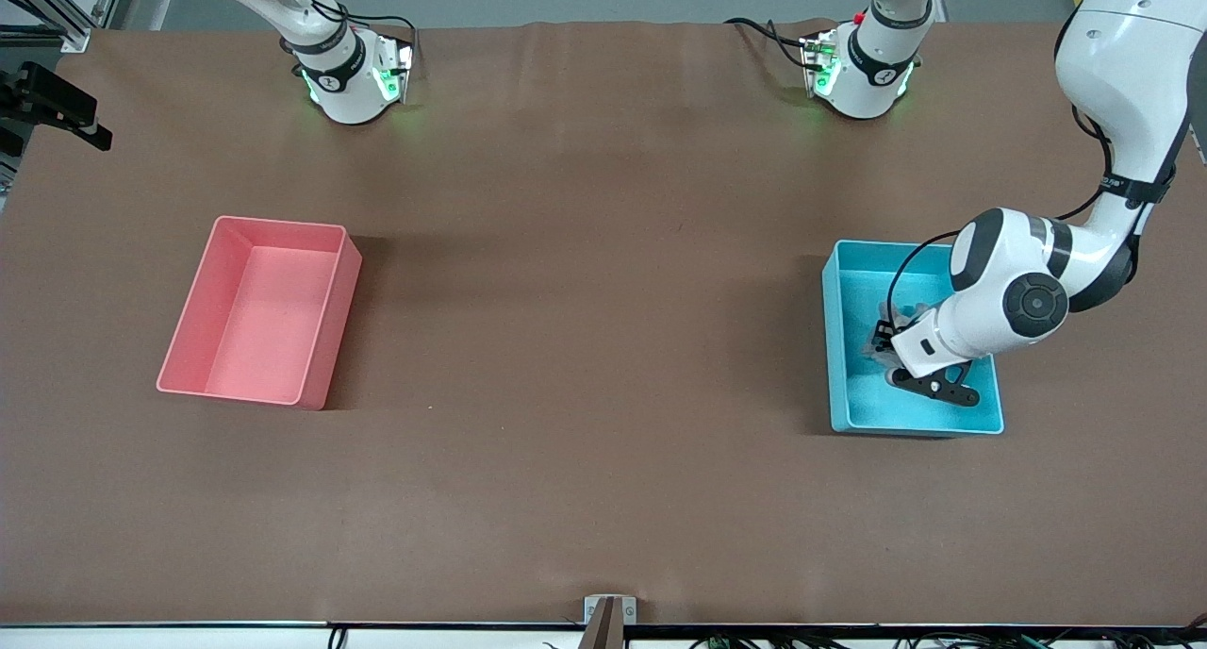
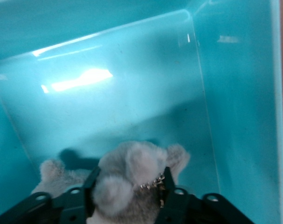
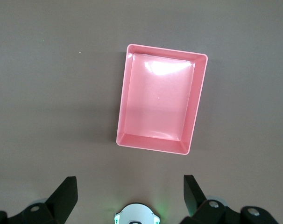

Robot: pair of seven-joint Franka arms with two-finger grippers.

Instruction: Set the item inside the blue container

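Note:
The blue container stands at the left arm's end of the table. My left gripper is down inside it, opening to let go of a grey plush toy that carries a small metal chain. In the left wrist view the black fingers are on both sides of the toy, just above the container's bare floor. From the front, the left wrist hides most of the toy. My right gripper waits high above the table near its base, open and holding nothing.
A pink bin of the same shape stands empty at the right arm's end of the table, also in the right wrist view as the pink bin. Brown table surface lies between the two bins.

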